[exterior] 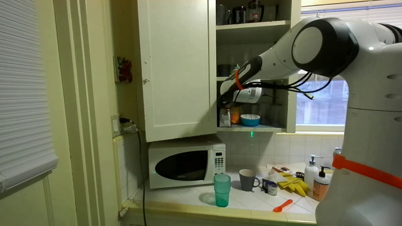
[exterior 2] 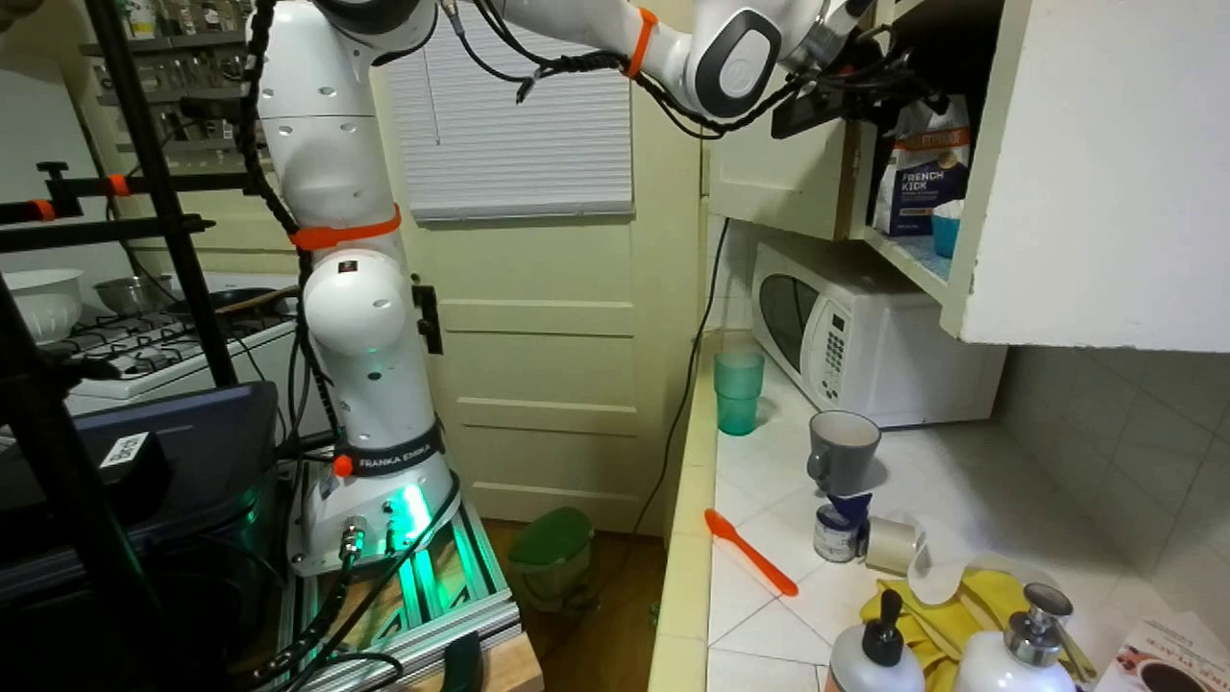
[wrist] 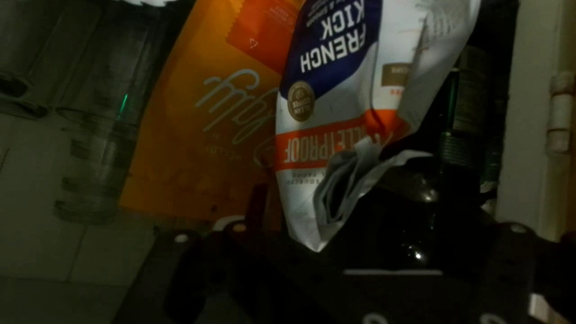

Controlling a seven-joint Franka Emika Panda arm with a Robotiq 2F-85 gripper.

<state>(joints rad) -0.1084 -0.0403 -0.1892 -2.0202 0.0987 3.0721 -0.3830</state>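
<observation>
1. Hanging before the lower part of the cupboard (exterior: pixel 291 113), the black gripper (wrist: pixel 353 240) faced the upper end of a coffee bag (wrist: pixel 342 54) lettered FRENCH KICK.
2. In the wrist view the jaws were released and stood spread apart, with the bag's crumpled top seen between them; shadow covered much of them, and whether either touched the bag could not be told.
3. The coffee bag stood upright on the cupboard's lowest shelf (exterior: pixel 267 129); its print appeared inverted in the wrist view.
4. An orange packet (wrist: pixel 198 130) stood just beside the bag, which overlapped its edge; a blue bowl (exterior: pixel 250 121) rested near both.
5. A white microwave (exterior: pixel 188 185) occupied the counter (exterior: pixel 248 201) beneath the swung-out cupboard door (exterior: pixel 179 72).
6. Near the microwave, a green tumbler (exterior: pixel 222 191) and a grey mug (exterior: pixel 247 181) stood upright.
7. Farther along the counter lay an orange-red spoon (exterior: pixel 283 206) and yellow gloves (exterior: pixel 292 183), with two soap dispensers (exterior: pixel 311 175) just beside the gloves.
</observation>
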